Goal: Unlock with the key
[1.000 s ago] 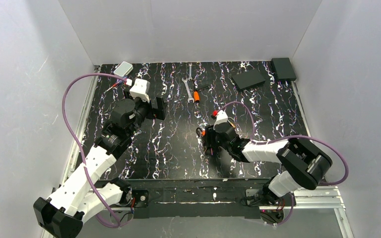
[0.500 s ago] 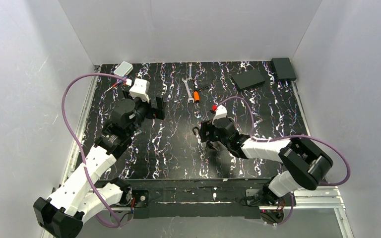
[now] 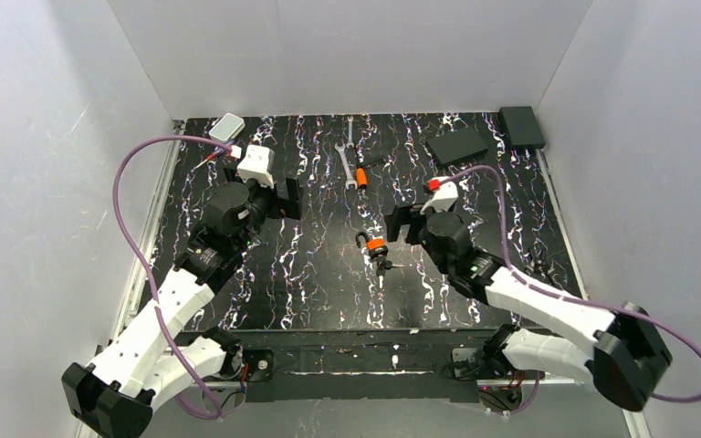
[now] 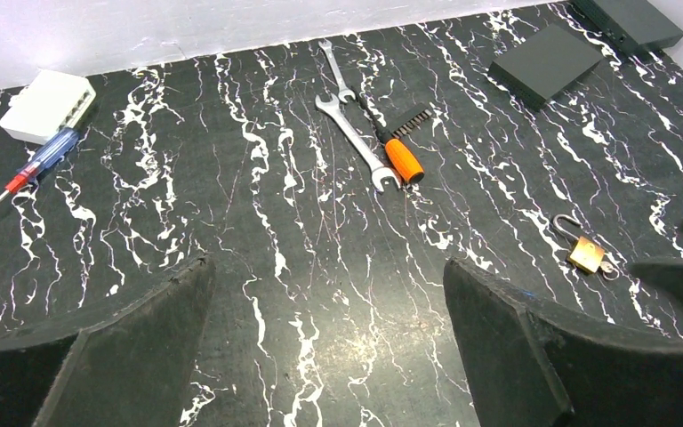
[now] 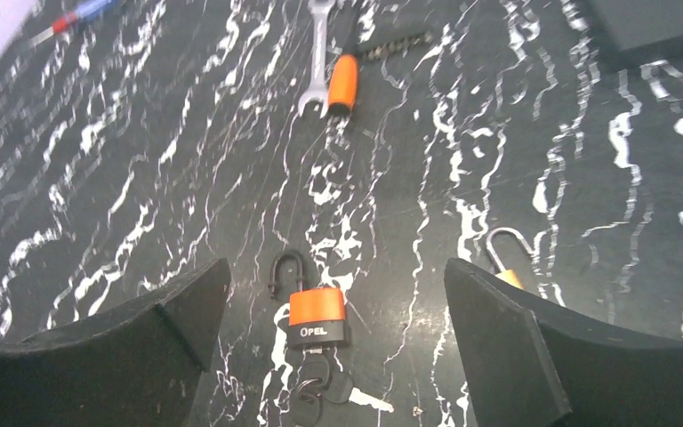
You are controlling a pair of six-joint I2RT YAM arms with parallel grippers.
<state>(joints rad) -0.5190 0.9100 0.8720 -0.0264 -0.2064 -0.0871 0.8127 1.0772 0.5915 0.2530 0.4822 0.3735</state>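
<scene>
1. Position of the tiny silvery metal key (image 5: 369,401): it lies flat on the black, white-veined table (image 3: 310,274), in a small dark bunch (image 5: 314,384) touching the bottom of an orange-and-black padlock (image 5: 317,318).
2. In the right wrist view the key's bright blade sticks out of the bunch to the right and slightly toward the camera. Its long axis runs across the padlock's own line.
3. The padlock's long axis runs from its dark shackle (image 5: 286,270) at the far end to the bunch at the near end. Whether another key of the bunch sits in the keyhole cannot be told.
4. From above, the lock and bunch (image 3: 379,255) lie near the table's middle, just in front of the right gripper (image 3: 400,225).
5. The right arm reaches in from the near right corner, forearm low, wrist turned toward the left. Its fingers are spread wide and hold nothing, and the padlock lies on the table in the gap between them (image 5: 336,265).
6. The left arm is bent up over the table's left side. The left gripper (image 4: 325,267) hangs above bare table, fingers wide apart and holding nothing.
7. A small brass padlock (image 4: 585,252) lies well to the right of the left gripper, and two silver wrenches (image 4: 356,142) lie beside an orange-handled tool (image 4: 403,158) farther back.
</scene>
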